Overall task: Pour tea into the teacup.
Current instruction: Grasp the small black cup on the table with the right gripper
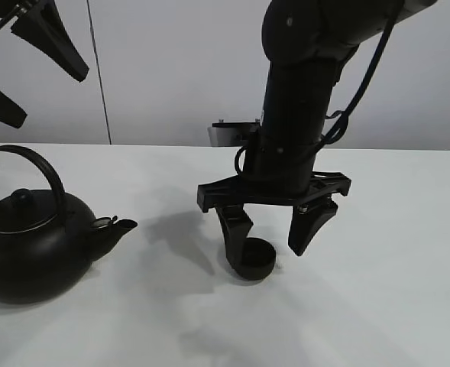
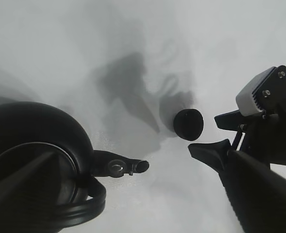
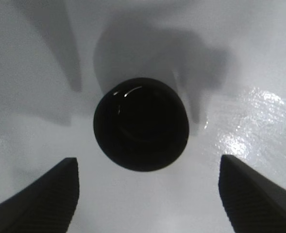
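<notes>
The small matte-black teacup (image 1: 257, 260) stands upright on the white table, right of the big black teapot (image 1: 30, 245), whose spout (image 1: 118, 227) points toward it. My right gripper (image 1: 269, 252) is open and reaches down over the teacup, one finger on each side. In the right wrist view the teacup (image 3: 141, 124) sits between the fingers (image 3: 41, 199) with gaps on both sides. My left gripper (image 1: 49, 99) is open and empty, raised high above the teapot. The left wrist view shows the teapot (image 2: 31, 160) and the teacup (image 2: 188, 124).
The white table (image 1: 377, 306) runs back to a grey wall. The right arm (image 2: 264, 111) stands beside the teacup in the left wrist view. The teapot's arched handle (image 1: 37, 160) stands upright.
</notes>
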